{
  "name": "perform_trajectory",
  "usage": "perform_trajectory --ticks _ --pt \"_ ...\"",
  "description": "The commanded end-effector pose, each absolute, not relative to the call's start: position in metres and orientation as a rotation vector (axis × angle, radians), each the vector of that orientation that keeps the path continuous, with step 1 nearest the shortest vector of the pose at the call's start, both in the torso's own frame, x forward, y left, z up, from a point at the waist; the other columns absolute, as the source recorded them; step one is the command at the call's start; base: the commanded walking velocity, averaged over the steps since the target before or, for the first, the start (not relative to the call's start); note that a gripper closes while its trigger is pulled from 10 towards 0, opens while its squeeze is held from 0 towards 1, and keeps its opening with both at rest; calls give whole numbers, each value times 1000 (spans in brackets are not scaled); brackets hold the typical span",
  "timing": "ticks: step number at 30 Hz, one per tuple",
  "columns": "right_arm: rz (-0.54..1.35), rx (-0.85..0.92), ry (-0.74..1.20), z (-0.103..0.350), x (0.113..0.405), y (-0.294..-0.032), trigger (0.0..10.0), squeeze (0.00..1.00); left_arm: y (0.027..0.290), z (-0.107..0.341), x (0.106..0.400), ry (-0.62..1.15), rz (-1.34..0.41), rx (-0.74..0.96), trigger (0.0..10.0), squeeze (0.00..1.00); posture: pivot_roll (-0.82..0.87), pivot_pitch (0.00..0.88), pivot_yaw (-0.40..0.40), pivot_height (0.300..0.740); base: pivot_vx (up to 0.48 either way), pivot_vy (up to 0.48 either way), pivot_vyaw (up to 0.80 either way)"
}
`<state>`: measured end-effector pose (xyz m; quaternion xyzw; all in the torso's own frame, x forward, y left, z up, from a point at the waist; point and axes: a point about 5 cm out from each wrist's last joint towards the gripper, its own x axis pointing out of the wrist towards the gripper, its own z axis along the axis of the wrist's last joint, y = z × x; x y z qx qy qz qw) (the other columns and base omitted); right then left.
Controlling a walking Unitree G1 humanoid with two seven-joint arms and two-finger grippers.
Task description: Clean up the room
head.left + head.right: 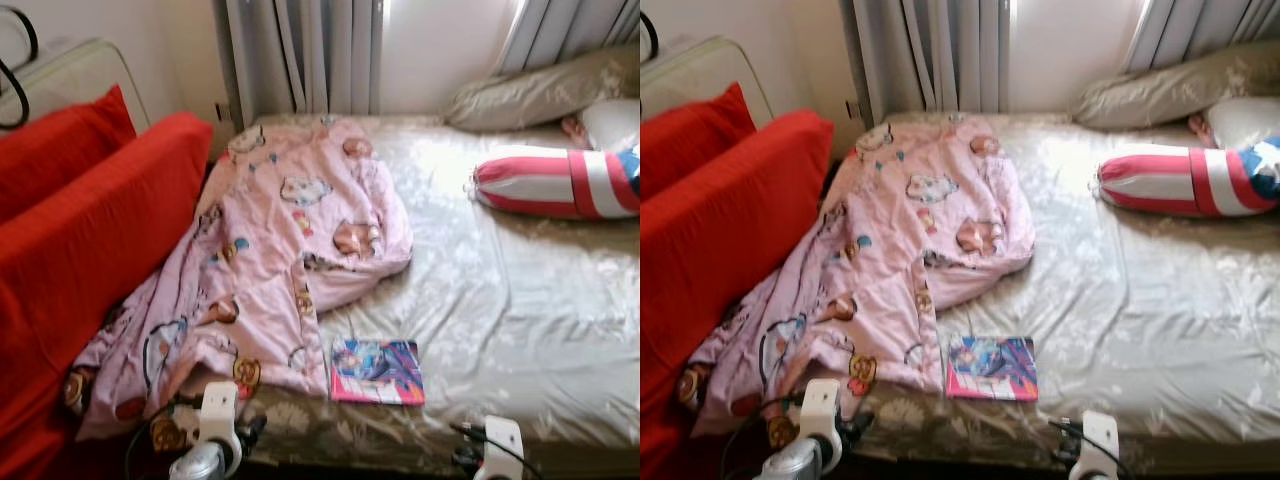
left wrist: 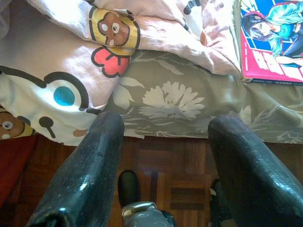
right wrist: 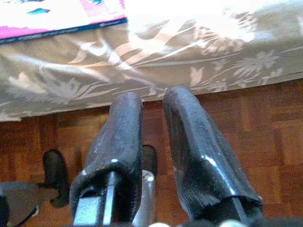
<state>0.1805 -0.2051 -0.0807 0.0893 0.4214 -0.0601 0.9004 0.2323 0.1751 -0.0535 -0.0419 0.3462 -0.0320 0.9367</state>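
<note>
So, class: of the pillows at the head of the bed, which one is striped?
The red-and-white striped bolster pillow, lying on its side below the others. The olive floral pillow behind it and the pale pillow beside it carry no stripes.

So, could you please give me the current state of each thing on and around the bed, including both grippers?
Pink blanket: crumpled, spilling over the bed's edge.
Comic book: closed, flat near the bed's front edge.
Striped bolster: lying on its side.
Curtains: parted.
Left gripper: open, holding nothing.
Right gripper: fingers nearly together, holding nothing.
</note>
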Motion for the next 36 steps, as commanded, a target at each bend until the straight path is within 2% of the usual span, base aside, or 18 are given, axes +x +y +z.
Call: perform_trajectory --ticks 1,6,18,24,29,36 --pt "-113 184 872 -81 182 -201 10000 0 179 -53 232 705 -57 -84 10000 0 55 4 8 740 0 0 0" --pt "-83 172 869 -81 183 -194 10000 0 178 -53 232 698 -55 -90 10000 0 54 0 4 740 267 0 584" --pt "-62 189 856 -81 184 -191 10000 0 176 -52 233 690 -57 -102 10000 0 46 0 3 740 321 0 0" --pt "-58 175 843 -80 180 -202 10000 0 175 -50 236 672 -60 -96 10000 0 45 0 2 740 150 0 0" --pt "-13 132 773 -72 189 -209 10000 0 171 -39 249 589 -80 -110 10000 0 39 0 -2 740 0 0 0" --pt "-8 170 618 -54 214 -210 10000 0 160 -14 272 400 -140 -149 10000 0 35 0 0 740 0 0 0"
